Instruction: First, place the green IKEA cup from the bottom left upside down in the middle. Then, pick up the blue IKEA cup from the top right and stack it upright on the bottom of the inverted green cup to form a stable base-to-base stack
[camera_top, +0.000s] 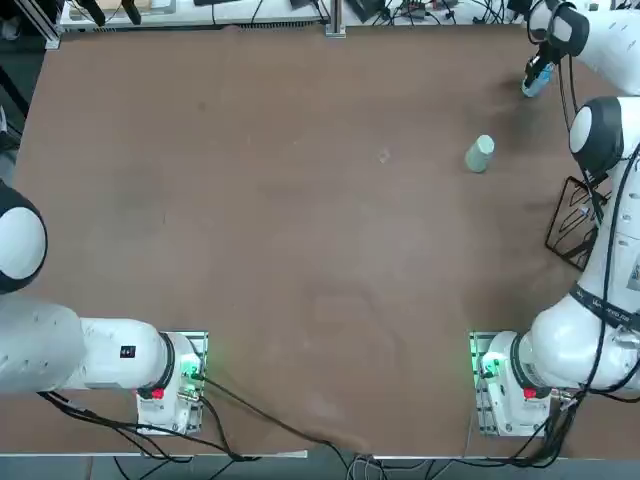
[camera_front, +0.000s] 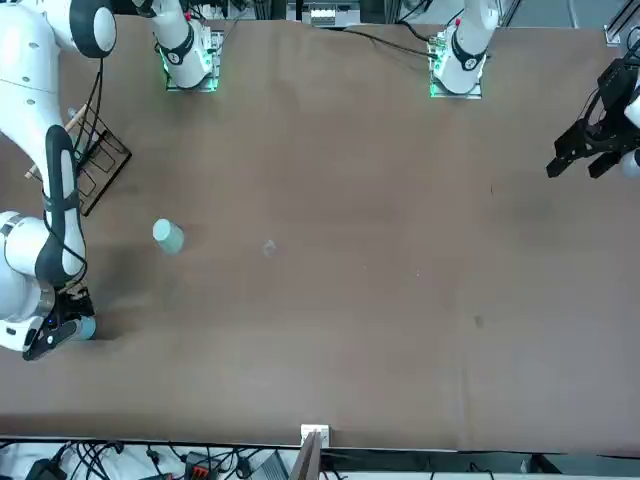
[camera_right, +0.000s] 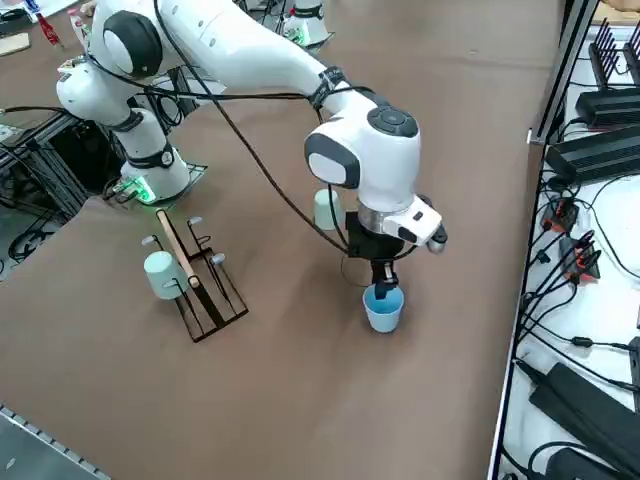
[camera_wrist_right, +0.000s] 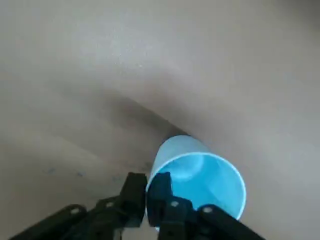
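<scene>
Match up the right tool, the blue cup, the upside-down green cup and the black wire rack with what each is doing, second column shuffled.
1. right tool
2. blue cup
3. upside-down green cup
4. black wire rack

A. standing inverted on the table
B. beside another pale green cup
C. closed on a cup's wall
D. gripped, opening upward

1-C, 2-D, 3-A, 4-B

Apparently two green cups (camera_right: 165, 275), one blue (camera_right: 384, 314), one rack (camera_right: 206, 302)

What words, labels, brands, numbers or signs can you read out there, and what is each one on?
None can be read.
The small dark label on the white left arm: too small to read.
The pale mint-green plastic tumbler: no text seen.
</scene>
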